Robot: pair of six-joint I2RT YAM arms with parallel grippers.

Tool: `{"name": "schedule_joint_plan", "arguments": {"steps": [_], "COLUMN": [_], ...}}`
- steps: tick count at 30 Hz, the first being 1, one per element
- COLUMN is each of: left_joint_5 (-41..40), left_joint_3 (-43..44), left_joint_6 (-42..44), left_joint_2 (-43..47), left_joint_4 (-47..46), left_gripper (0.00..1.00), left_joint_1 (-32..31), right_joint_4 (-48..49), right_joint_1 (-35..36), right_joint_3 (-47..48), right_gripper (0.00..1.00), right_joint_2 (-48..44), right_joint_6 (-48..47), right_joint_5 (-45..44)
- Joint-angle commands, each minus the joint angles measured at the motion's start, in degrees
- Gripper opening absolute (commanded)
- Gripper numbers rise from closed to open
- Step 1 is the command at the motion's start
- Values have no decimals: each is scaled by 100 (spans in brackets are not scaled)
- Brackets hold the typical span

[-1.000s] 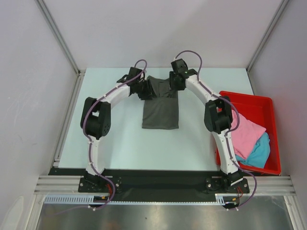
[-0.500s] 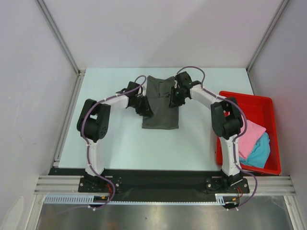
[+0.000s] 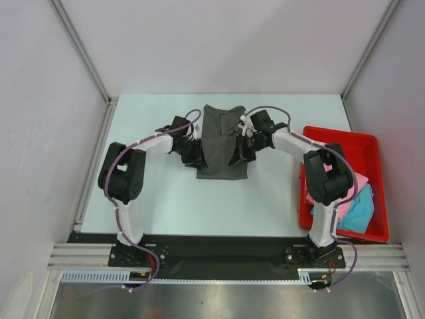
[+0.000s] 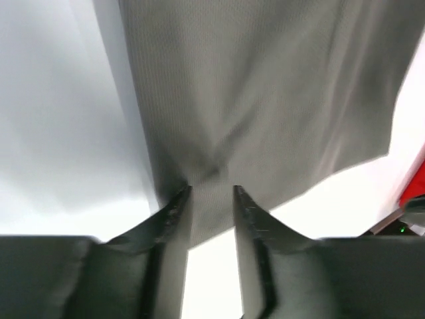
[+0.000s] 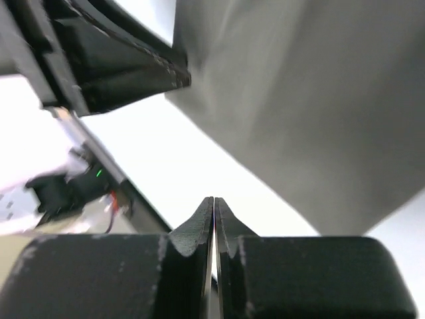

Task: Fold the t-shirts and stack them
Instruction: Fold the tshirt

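The charcoal-grey t-shirt [image 3: 222,143] lies as a narrow folded strip in the middle of the table. My left gripper [image 3: 196,158] is at its left edge, near the near end. In the left wrist view the left gripper [image 4: 207,193] has its jaws a little apart, with the bunched shirt edge [image 4: 265,100] between the tips. My right gripper [image 3: 236,158] is at the shirt's right edge. In the right wrist view the right gripper [image 5: 214,199] is shut with nothing in it, over bare table beside the shirt [image 5: 319,100]. The pink t-shirt [image 3: 355,181] and the turquoise t-shirt [image 3: 358,211] lie in the tray.
The red tray [image 3: 345,134] stands at the right edge of the table, with the right arm's elbow over its left side. Grey walls and metal frame posts enclose the table on three sides. The arm bases stand on a black rail at the near edge.
Both grippers have moved from the far end of the charcoal shirt toward me along its sides. The shirt's far part still lies flat.
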State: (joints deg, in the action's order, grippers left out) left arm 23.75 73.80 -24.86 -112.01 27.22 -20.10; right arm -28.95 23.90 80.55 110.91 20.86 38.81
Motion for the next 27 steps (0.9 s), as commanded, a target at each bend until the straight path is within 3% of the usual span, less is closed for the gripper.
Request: {"name": "schedule_joint_plan", "arguments": {"steps": [1, 7, 10, 13, 20, 27], "left_joint_5": [-55, 595, 1279, 1650, 1097, 877], "left_joint_3": [187, -172, -620, -1147, -1649, -1807], "left_joint_6": [333, -334, -676, -923, -801, -599], "left_joint_2": [881, 1137, 665, 348, -128, -111], "left_joint_4": [177, -127, -628, -1217, -1299, -1061], "left_gripper": [41, 39, 26, 21, 16, 16], "left_joint_1": [-64, -73, -65, -73, 111, 217], "right_joint_4": [-14, -498, -498, -454, -551, -612], "right_joint_1": [123, 466, 554, 668, 476, -147], "right_joint_3": [65, 706, 804, 787, 366, -329], "right_gripper": [7, 7, 7, 7, 6, 7], "right_joint_2": [96, 869, 1107, 1292, 1407, 994], "right_joint_6": [-100, -258, -109, -109, -285, -425], "right_joint_5": [961, 1375, 1419, 1402, 1024, 637]}}
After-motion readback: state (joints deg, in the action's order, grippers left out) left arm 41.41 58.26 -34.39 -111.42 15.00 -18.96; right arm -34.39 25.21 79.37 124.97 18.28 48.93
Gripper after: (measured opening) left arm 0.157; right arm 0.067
